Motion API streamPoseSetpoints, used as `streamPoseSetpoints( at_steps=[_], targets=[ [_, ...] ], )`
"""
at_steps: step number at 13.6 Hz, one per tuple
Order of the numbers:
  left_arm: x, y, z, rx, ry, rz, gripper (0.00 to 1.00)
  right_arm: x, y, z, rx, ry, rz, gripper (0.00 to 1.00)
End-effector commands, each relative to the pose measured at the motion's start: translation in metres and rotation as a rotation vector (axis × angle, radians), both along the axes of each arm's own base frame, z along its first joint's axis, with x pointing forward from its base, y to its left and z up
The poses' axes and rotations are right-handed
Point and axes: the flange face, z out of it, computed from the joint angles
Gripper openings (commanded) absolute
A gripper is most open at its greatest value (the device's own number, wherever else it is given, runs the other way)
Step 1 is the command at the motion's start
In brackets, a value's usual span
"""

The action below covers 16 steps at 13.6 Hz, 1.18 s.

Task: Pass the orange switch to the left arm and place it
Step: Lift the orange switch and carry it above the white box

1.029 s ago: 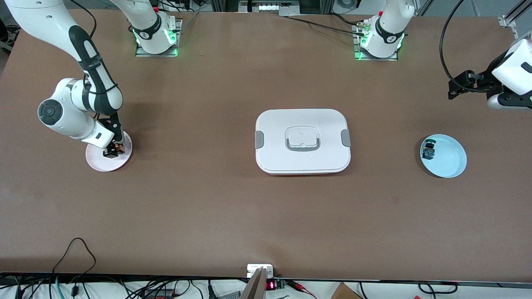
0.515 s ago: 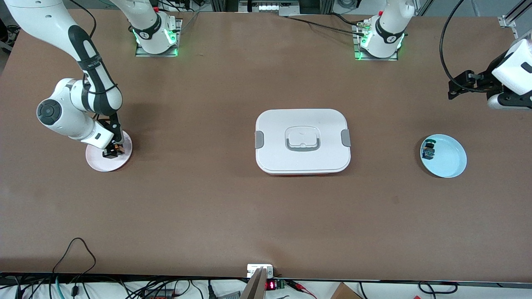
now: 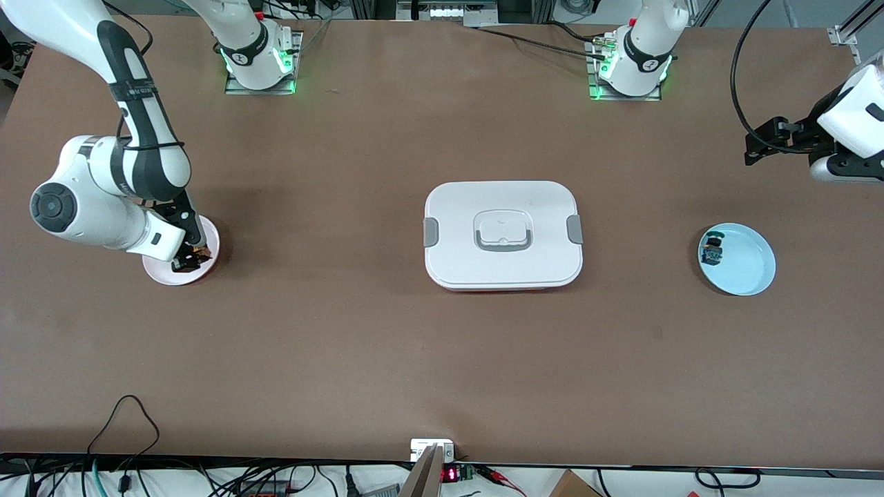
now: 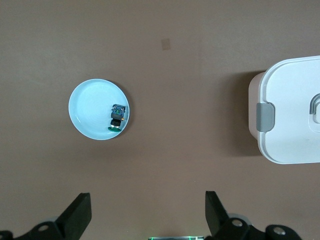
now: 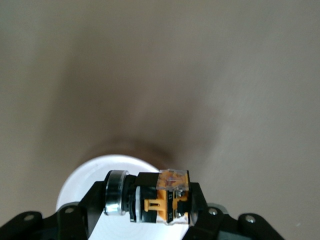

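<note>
At the front view's middle-left edge, the right end effector (image 3: pixel 186 261) is clamped on the tiny black orange-centred switch (image 5: pixel 162 197), over the pale pink round plate (image 3: pixel 207 238). The pickup looks done. Next comes carrying it toward the middle to hand it to the left end effector. The left end effector (image 4: pixel 145 220) waits, fingers spread wide and empty.

Two white jointed arms: the right arm (image 3: pixel 103 200) wears black bands and a thin black cable; the left arm (image 3: pixel 853 121) trails a looping black cable; both bases glow green.
</note>
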Motion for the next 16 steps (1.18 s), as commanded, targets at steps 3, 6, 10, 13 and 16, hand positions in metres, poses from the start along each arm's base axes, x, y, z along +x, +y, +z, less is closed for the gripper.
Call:
streamPoseSetpoints(
  at_steps=[3, 6, 10, 13, 16],
  targets=[
    [0.001, -0.001, 0.006, 0.005, 0.005, 0.007, 1.00, 0.009, 0.084, 0.040, 0.235, 0.095, -0.127, 0.00],
    [0.001, -0.001, 0.006, 0.005, 0.005, 0.007, 1.00, 0.001, 0.134, 0.045, 0.437, 0.207, -0.303, 0.00],
    [0.001, -0.002, 0.006, 0.005, 0.005, 0.005, 1.00, -0.012, 0.222, 0.080, 0.665, 0.308, -0.427, 0.00],
    [0.004, -0.005, 0.000, -0.039, 0.016, 0.002, 1.00, -0.017, 0.271, 0.102, 0.898, 0.364, -0.529, 0.00],
    [0.011, -0.009, -0.018, -0.170, 0.073, 0.021, 1.00, -0.031, 0.327, 0.105, 1.038, 0.398, -0.630, 0.00]
  ],
)
